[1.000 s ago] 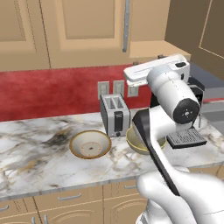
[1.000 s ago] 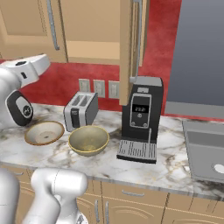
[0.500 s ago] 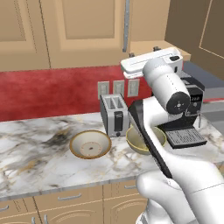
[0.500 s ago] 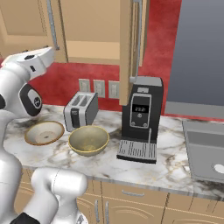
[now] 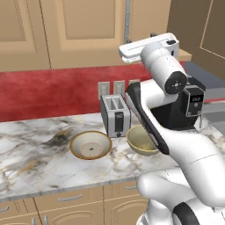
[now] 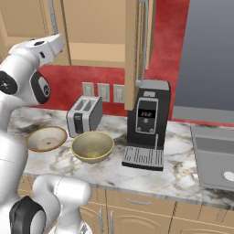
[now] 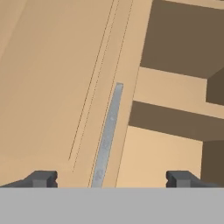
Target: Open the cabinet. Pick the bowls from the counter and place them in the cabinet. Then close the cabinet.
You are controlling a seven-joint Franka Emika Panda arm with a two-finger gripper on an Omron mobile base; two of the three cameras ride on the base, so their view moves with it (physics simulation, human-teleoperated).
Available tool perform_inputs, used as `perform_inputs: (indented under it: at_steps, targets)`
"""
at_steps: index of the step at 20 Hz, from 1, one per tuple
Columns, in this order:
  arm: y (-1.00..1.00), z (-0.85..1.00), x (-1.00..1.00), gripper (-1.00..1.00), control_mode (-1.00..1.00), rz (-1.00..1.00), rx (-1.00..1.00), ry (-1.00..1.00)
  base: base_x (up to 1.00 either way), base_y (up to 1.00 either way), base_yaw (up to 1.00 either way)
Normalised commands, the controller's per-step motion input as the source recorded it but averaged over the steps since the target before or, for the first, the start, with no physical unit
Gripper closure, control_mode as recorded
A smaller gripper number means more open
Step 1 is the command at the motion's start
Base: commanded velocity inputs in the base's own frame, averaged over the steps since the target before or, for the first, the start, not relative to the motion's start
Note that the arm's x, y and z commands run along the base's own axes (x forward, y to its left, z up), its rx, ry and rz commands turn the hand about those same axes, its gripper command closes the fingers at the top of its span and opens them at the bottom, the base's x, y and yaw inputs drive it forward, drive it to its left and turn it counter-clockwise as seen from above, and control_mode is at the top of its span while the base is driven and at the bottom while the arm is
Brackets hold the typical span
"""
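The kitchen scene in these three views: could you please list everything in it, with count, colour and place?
Cabinet: one, tan wood, on the wall above the counter; right door swung open, left door shut, silver bar handle on it.
Counter: one, white-grey veined marble.
Shallow bowl: one, tan rim, cream inside, on the counter left of the toaster.
Deeper bowl: one, olive-yellow, in front of the toaster.
Toaster: one, silver, by the red wall.
Coffee machine: one, black, right of the toaster.
Sink: one, grey, at the counter's far right.
Gripper: one, dark fingers spread open, facing the shut door's handle.
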Motion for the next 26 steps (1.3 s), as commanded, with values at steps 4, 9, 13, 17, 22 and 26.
perform_inputs:
  at_steps: [4, 9, 13, 17, 22, 26]
  targets:
    - [0.07, 0.01, 0.53, -1.0, -1.0, 0.02, 0.0, 0.0, 0.0, 0.0, 0.0]
    - [0.1, 0.0, 0.55, -1.0, -1.0, 0.02, 0.0, 0.0, 0.0, 0.0, 0.0]
    - [0.09, 0.0, 0.53, -1.0, -1.0, 0.02, 0.0, 0.0, 0.0, 0.0, 0.0]
    - [0.11, 0.0, 0.51, -1.0, -1.0, 0.01, 0.0, 0.0, 0.0, 0.0, 0.0]
    - [0.15, 0.0, 0.48, -1.0, -1.0, 0.01, 0.0, 0.0, 0.0, 0.0, 0.0]
    - [0.18, 0.0, 0.44, -1.0, -1.0, 0.01, 0.0, 0.0, 0.0, 0.0, 0.0]
